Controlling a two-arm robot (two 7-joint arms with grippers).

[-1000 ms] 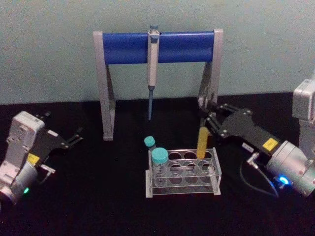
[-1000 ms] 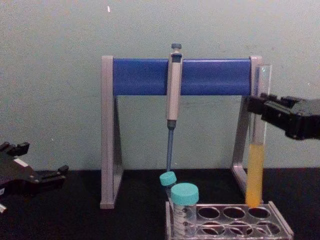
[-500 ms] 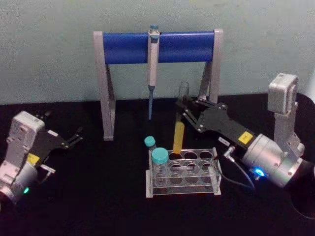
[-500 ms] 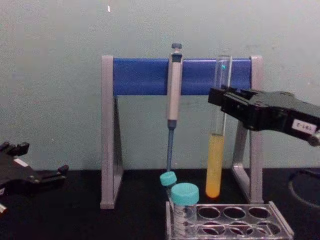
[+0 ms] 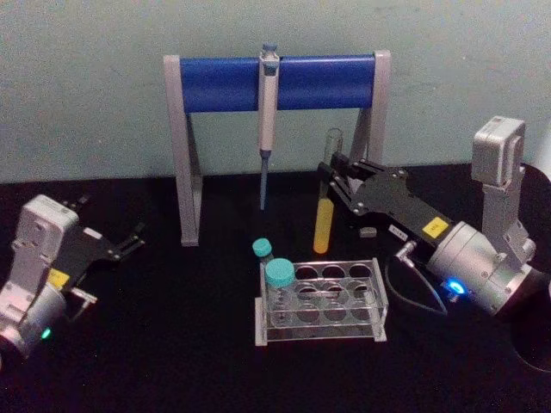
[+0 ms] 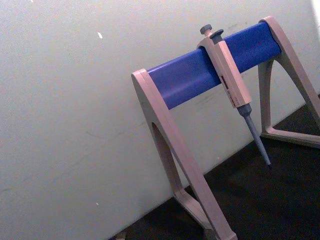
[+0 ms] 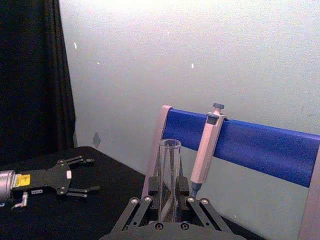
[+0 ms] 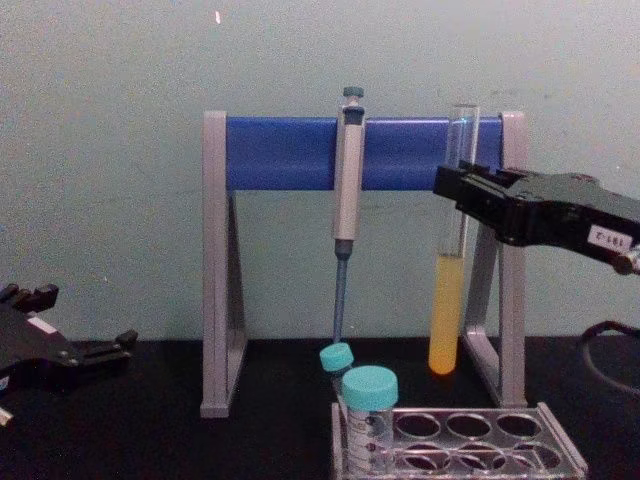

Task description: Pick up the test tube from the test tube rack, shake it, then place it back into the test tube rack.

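Clear plastic low test tube rack [image 5: 320, 303] with two rows of round holes, nearest. Off to its side, parked left gripper [image 5: 133, 241], fingers apart. Above the rack, right gripper [image 5: 332, 172] clamped on upright tall slim glass test tube [image 5: 324, 215] with yellow-orange liquid, bottom hanging free. Just beyond the gripper, grey-and-blue pipette stand [image 5: 274, 82].
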